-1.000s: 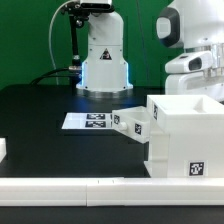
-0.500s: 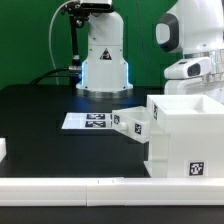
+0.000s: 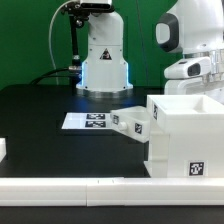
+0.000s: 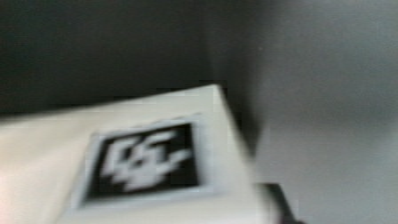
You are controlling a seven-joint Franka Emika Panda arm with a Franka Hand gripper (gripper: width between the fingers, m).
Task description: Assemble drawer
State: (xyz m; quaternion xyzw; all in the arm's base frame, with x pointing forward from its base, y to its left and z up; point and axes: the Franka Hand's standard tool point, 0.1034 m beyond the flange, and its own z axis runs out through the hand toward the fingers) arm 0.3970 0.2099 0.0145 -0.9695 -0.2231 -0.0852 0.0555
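While I am watching through the two cameras, the gripper point(image 3: 197, 80) is hanging low at the exterior view's right, just beside the big white housing point(image 3: 185, 135) of the drawer. I am looking for the fingers, but they are too small and unclear to make out. They are standing nearly shut, but I cannot tell whether they are holding anything.

The housing is sitting on the black table point(image 3: 40, 120) with its open top facing up, and a front tag point(image 3: 196, 169) is showing low on its side. A small tray point(image 3: 132, 122) is lying tilted right beside the housing, on the exterior view's left of it, and it seems to be touching it. The flat marker board point(image 3: 88, 120) is lying just beside the tray, farther to the exterior view's left.

The wrist view is showing me a blurry white face with one close tag point(image 4: 143, 160) on it, very near the camera. I cannot tell which part that face is belonging to.
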